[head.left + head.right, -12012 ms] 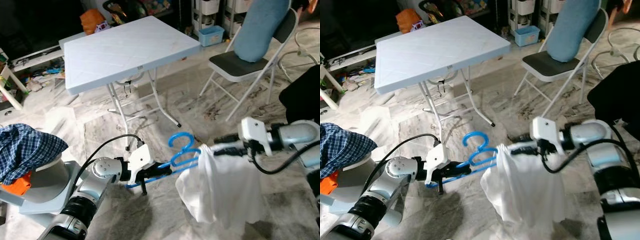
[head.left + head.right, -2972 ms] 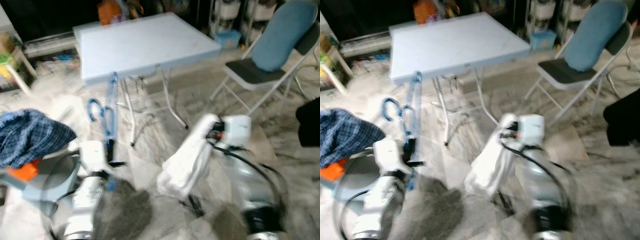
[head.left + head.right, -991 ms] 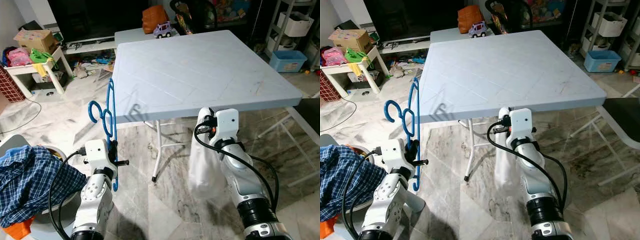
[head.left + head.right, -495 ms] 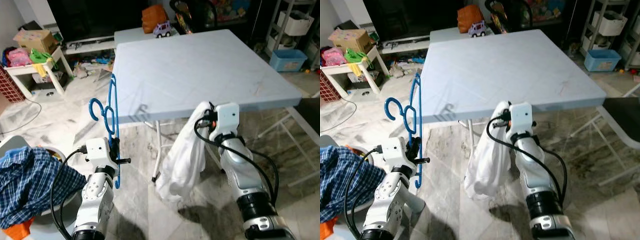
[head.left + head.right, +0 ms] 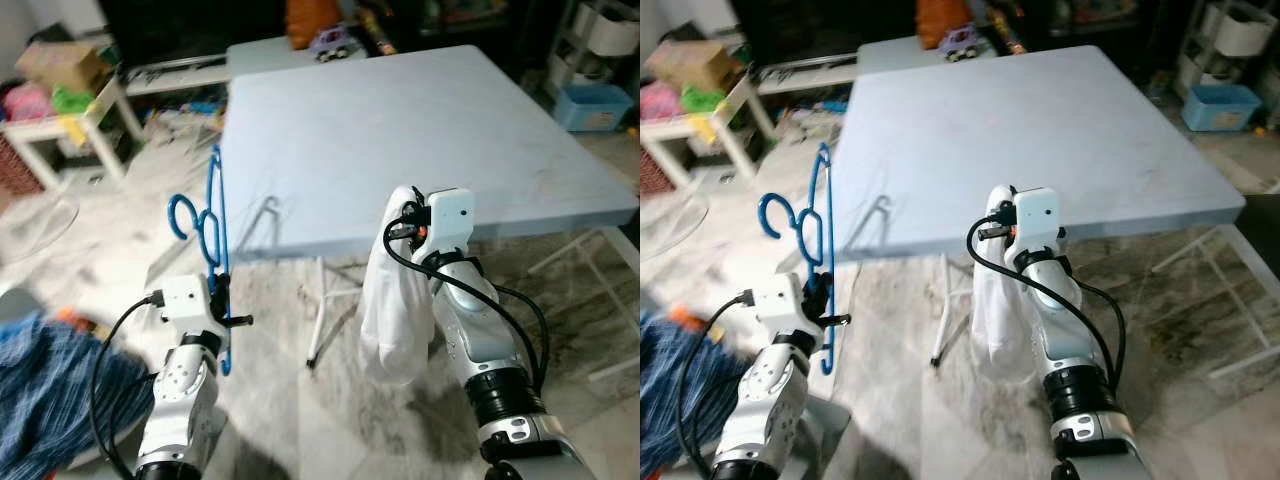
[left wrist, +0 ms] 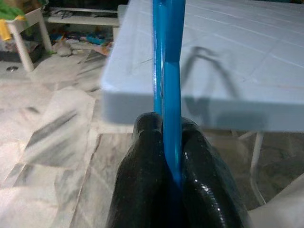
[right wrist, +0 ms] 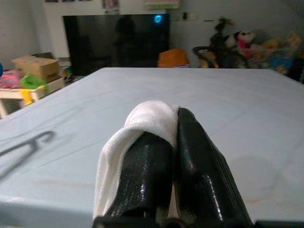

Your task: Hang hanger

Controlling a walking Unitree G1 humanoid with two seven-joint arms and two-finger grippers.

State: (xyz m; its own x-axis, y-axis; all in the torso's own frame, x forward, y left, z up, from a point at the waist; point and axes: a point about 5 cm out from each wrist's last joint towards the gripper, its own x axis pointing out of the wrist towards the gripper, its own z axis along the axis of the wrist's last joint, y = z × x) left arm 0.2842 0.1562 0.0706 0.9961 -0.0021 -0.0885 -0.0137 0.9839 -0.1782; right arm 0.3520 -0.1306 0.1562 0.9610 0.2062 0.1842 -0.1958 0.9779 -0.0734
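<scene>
Your left claw (image 6: pixel 173 142) is clenching 1 blue hanger (image 5: pixel 213 215), standing upright above it, just beside the counter (image 5: pixel 420 130) edge; your right claw (image 7: pixel 173 137) is pinching 1 white garment (image 5: pixel 395 300), drooping below it at the counter's front edge; the garment isn't on a hanger yet, so dressing and hanging likely remain.

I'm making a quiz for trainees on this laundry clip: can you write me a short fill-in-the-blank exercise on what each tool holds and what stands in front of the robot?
1. The left tool is shut on a hanger whose colour is ____.
2. The right tool grips a garment coloured ____.
3. Just ahead of both arms stands a pale blue folding ____.
4. The garment hangs down ____ the table's front edge.

Missing words: blue; white; table; below
</scene>
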